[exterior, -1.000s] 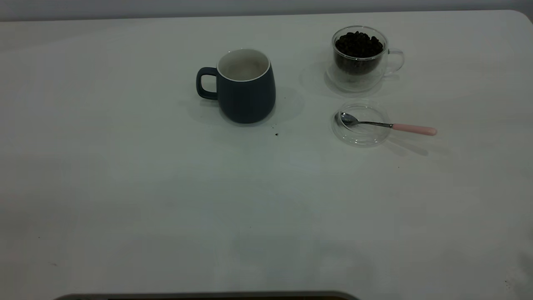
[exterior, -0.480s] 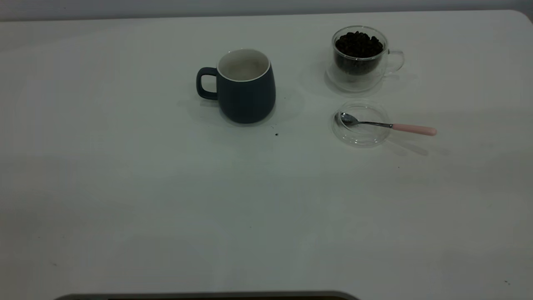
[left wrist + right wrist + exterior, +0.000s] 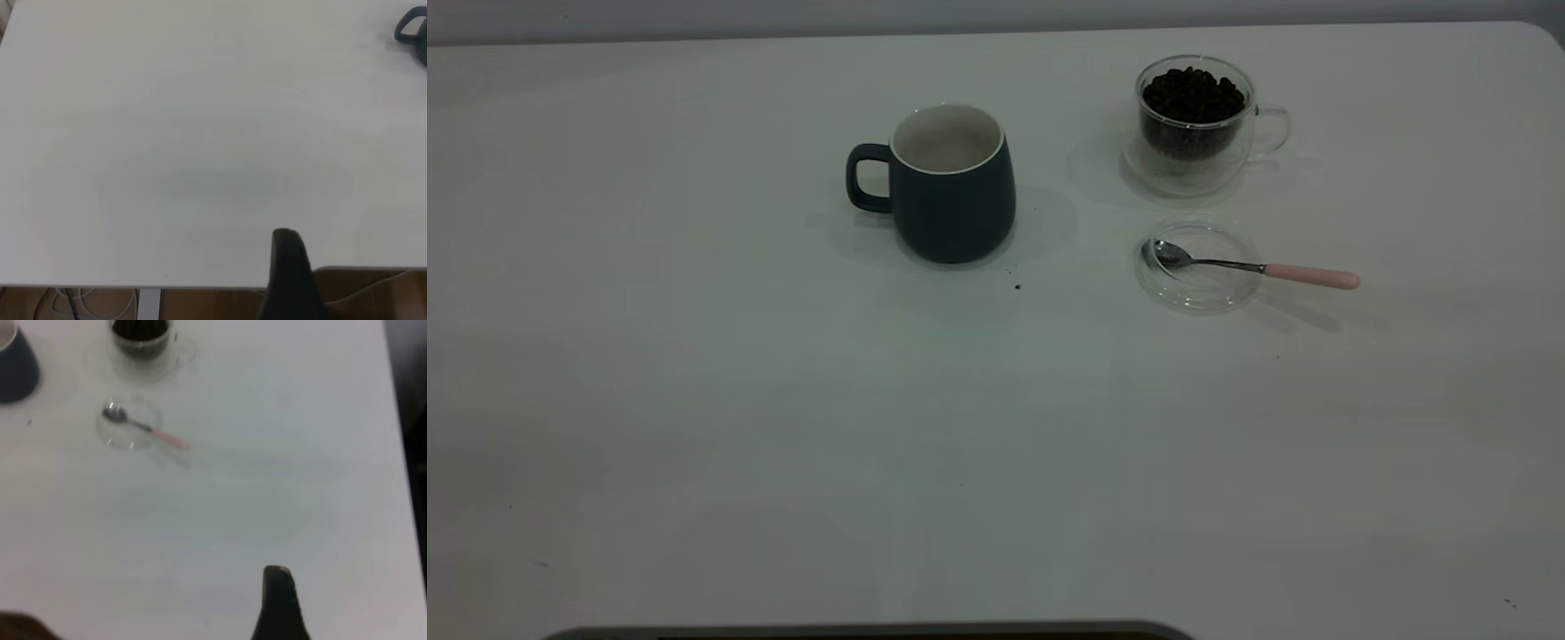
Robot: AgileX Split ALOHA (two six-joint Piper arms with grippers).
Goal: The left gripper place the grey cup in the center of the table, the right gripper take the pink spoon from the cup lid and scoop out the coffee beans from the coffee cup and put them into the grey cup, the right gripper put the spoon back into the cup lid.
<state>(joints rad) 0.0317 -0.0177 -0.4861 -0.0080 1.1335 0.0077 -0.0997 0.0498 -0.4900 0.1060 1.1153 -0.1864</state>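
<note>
Nothing on the desk (image 3: 694, 400) has shifted over the last second. The mug (image 3: 953, 182) stands upright left of the glass cup (image 3: 1196, 124) of beans (image 3: 1192, 93). The spoon (image 3: 1254, 267) rests on the lid (image 3: 1197, 267) just in front of that cup. This looks finished or paused. Both arms are off near the desk edge; I cannot tell how either one's jaws stand.

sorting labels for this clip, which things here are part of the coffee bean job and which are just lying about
Part of the job:
grey cup
coffee cup holding the coffee beans
cup lid
pink spoon, bowl resting in the lid
table

Just lying about:
dark speck near the grey cup
cables below the table edge
</note>
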